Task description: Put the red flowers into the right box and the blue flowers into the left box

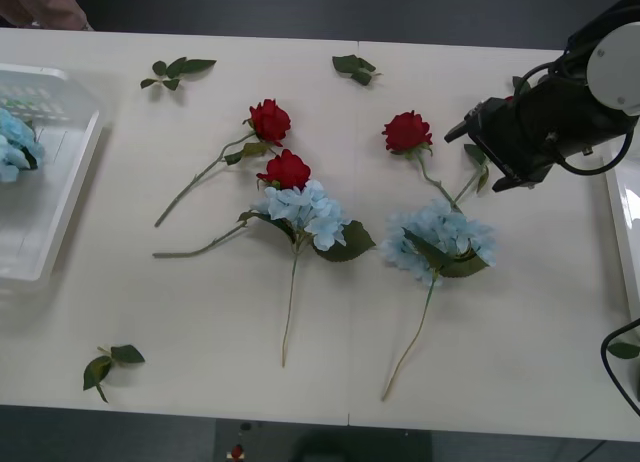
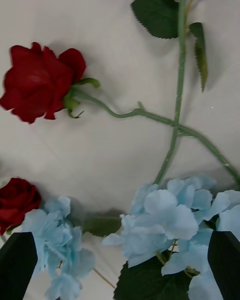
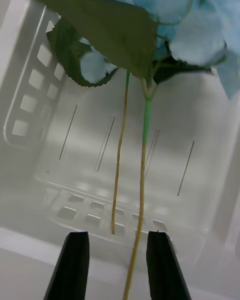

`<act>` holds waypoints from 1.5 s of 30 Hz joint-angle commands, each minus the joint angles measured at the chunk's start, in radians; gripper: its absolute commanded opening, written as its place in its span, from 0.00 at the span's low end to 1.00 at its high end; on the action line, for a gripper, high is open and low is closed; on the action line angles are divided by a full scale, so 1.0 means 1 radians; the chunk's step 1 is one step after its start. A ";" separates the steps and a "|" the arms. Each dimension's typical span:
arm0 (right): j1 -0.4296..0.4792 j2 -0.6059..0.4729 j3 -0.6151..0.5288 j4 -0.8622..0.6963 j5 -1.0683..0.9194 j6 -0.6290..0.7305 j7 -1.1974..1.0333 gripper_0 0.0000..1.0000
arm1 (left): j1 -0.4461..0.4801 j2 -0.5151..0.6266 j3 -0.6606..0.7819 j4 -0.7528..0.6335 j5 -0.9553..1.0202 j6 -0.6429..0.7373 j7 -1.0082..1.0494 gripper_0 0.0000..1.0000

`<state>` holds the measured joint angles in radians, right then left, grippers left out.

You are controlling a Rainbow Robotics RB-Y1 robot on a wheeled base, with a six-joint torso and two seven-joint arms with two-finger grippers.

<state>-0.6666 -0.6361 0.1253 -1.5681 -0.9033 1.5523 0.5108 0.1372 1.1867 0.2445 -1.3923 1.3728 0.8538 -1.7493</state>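
Right gripper (image 1: 470, 132) sits just beside the rightmost fully visible rose (image 1: 407, 132) in the front view, with its arm coming in from the right box (image 1: 625, 217) side. Using the left box (image 1: 60, 197) as the anchor: one blue flower (image 1: 12, 142) is already inside it at its far-left end, two more blue flowers (image 1: 308, 212) lie well to its right on the tabletop (image 1: 200, 312), and four roses are out there too, two of them touching or nearly touching the nearer blue head.

Right wrist view: fingers (image 2: 17, 265) wide apart, nothing between them. That rose (image 2: 42, 82) is ahead of them, with a blue head (image 2: 165, 220) closer in.

Left wrist view: left gripper (image 3: 117, 265) is over the left box (image 3: 125, 145), fingers (image 3: 75, 265) slightly apart with a thin stem (image 3: 142, 180) running between them. Can't tell if they actually touch it, looks loose.

My read: blue one is being dropped off, and the rose pick is next. That needs the right gripper lined up on the bloom or stem and clear of the blue petals before closing.
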 commanded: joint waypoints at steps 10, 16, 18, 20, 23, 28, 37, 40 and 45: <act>-0.097 -0.013 0.099 0.204 0.158 -0.072 0.100 1.00 | 0.001 0.018 0.030 -0.001 0.106 -0.055 -0.078 1.00; -0.126 0.009 0.100 0.319 0.182 -0.136 0.192 1.00 | -0.010 0.018 0.085 -0.060 0.152 -0.021 -0.088 1.00; -0.130 0.013 0.099 0.349 0.193 -0.153 0.216 1.00 | -0.039 0.018 0.110 -0.079 0.152 0.037 -0.082 1.00; -0.130 0.021 0.102 0.370 0.202 -0.181 0.239 1.00 | -0.071 0.018 0.130 -0.086 0.150 0.097 -0.075 1.00; -0.130 0.036 0.105 0.402 0.216 -0.215 0.252 1.00 | -0.117 0.018 0.139 -0.088 0.143 0.148 -0.065 1.00; -0.130 0.070 0.111 0.456 0.233 -0.282 0.262 1.00 | -0.195 0.005 0.122 -0.086 0.112 0.154 -0.044 1.00; -0.130 0.110 0.126 0.516 0.273 -0.359 0.273 1.00 | -0.404 -0.061 -0.025 -0.082 -0.070 0.143 0.053 1.00; -0.130 0.115 0.140 0.528 0.290 -0.379 0.276 1.00 | -0.475 -0.085 -0.097 -0.080 -0.141 0.113 0.108 1.00; -0.130 0.118 0.163 0.551 0.311 -0.414 0.276 1.00 | -0.571 -0.117 -0.217 -0.073 -0.253 0.062 0.201 1.00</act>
<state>-0.7637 -0.5256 0.2947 -1.0182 -0.6058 1.1477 0.7421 -0.3845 1.0694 0.0563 -1.4679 1.1561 0.9445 -1.6177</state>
